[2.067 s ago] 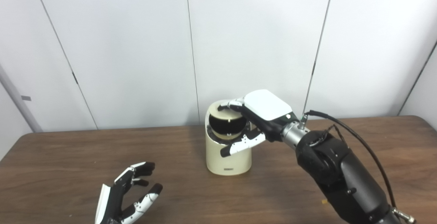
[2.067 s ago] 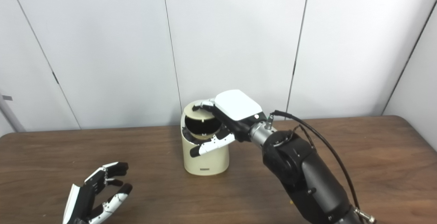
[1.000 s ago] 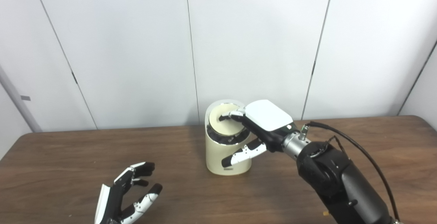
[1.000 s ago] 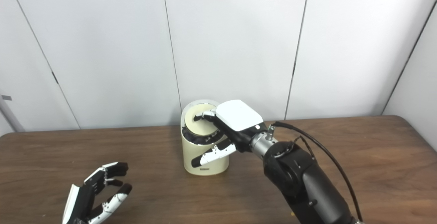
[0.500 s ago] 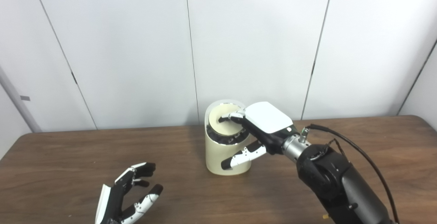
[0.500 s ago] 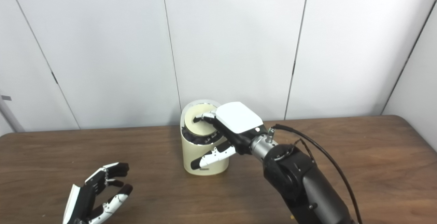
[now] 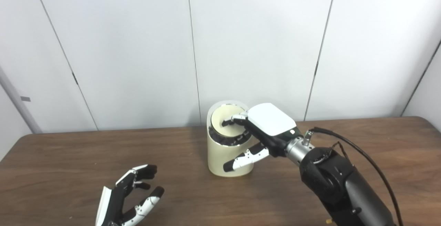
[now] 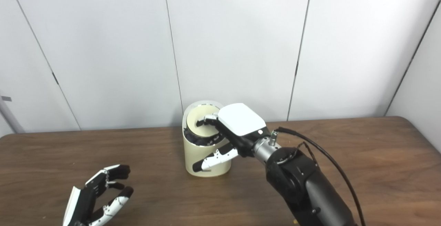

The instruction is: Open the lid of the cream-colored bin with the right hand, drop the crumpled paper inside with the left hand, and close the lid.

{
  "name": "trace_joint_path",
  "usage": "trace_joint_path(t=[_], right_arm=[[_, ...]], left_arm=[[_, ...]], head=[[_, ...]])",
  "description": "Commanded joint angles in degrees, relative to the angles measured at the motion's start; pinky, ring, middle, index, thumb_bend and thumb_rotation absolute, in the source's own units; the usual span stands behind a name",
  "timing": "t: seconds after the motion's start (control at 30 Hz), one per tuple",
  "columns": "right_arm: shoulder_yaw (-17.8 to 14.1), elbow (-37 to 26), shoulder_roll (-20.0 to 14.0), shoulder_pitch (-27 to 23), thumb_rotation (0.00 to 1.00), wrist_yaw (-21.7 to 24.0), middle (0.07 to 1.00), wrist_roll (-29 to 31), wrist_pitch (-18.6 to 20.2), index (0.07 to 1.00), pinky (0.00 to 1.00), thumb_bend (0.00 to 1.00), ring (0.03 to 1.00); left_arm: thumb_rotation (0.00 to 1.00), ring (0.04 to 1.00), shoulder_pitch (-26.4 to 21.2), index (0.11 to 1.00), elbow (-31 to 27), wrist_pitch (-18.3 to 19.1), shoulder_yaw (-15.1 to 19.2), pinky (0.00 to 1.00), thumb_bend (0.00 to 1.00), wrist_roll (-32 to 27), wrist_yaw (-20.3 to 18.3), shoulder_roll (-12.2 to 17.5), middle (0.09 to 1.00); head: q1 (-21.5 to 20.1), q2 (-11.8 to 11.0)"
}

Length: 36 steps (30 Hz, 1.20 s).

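Bin: the cream-colored cylindrical bin with a slanted top (image 7: 220, 157) stands upright at the centre of the frame, toward the far side of the dark brown wooden desk (image 7: 62, 164), close to the desk's back edge.
Lid: the round cream lid (image 7: 224, 122) lies tilted down in the silver rim, with a dark gap showing along its lower front edge.
Right hand: the black-and-white right hand (image 7: 255, 133) comes in from the lower right; its fingers (image 7: 231, 119) rest on the lid's top, while the thumb (image 7: 245, 157) stretches across the bin's front wall below the rim. It grips nothing; the fingers are apart from the thumb.
Left hand: the left hand (image 8: 93, 198) sits in the lower left of the frame, palm facing right, fingers spread and curled, holding nothing, well apart from the bin.
Paper: no crumpled paper shows in either view.
Open room: bare desk lies left of the bin, between bin and left hand, and along the right side up to the desk's right edge.
Backdrop: white wall panels (image 7: 137, 47) rise just behind the desk's back edge.
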Motion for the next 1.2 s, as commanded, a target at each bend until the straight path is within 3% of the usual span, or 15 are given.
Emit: trace_joint_path(t=[0.0, 0.27, 0.5, 0.97, 1.17], right_arm=[[0.5, -0.9, -0.3, -0.5, 0.87, 2.0, 0.745, -0.2, 0.6, 0.742, 0.75, 1.0, 0.75], [1.8, -1.9, -1.1, -1.4, 0.96, 8.7, 0.727, -2.2, 3.8, 0.707, 0.75, 1.0, 0.745], [1.8, -3.2, -1.1, -1.3, 0.94, 11.6, 0.755, -2.4, 5.4, 0.74, 0.76, 1.0, 0.778], [1.5, -3.2, -0.7, -0.9, 0.94, 11.8, 0.778, -2.6, 5.9, 0.771, 0.78, 1.0, 0.802], [0.1, -3.8, -0.5, -0.6, 0.93, 9.6, 0.78, -1.3, 5.6, 0.778, 0.78, 1.0, 0.796]], left_arm=[[0.5, 0.694, -0.1, 0.7, -1.3, -0.3, 0.3, 0.59, 0.69, 0.4, 0.4, 0.5, 0.706], [0.51, 0.694, 0.0, 0.699, -1.6, 0.1, 0.4, 0.59, 0.69, 0.8, 0.3, 0.5, 0.704], [0.5, 0.691, 0.4, 0.694, -2.7, 0.4, 0.4, 0.59, 0.69, 0.5, 0.1, 0.6, 0.698], [0.51, 0.692, 0.5, 0.695, -3.0, 0.8, 0.6, 0.59, 0.71, 0.1, 0.1, 0.4, 0.701], [0.52, 0.688, 0.2, 0.694, -2.5, 0.8, 0.5, 0.58, 0.71, 0.5, 0.2, 0.3, 0.699]], head=[[0.0, 0.0], [0.0, 0.1], [0.2, 0.6], [0.3, 0.6], [0.2, 0.1]])
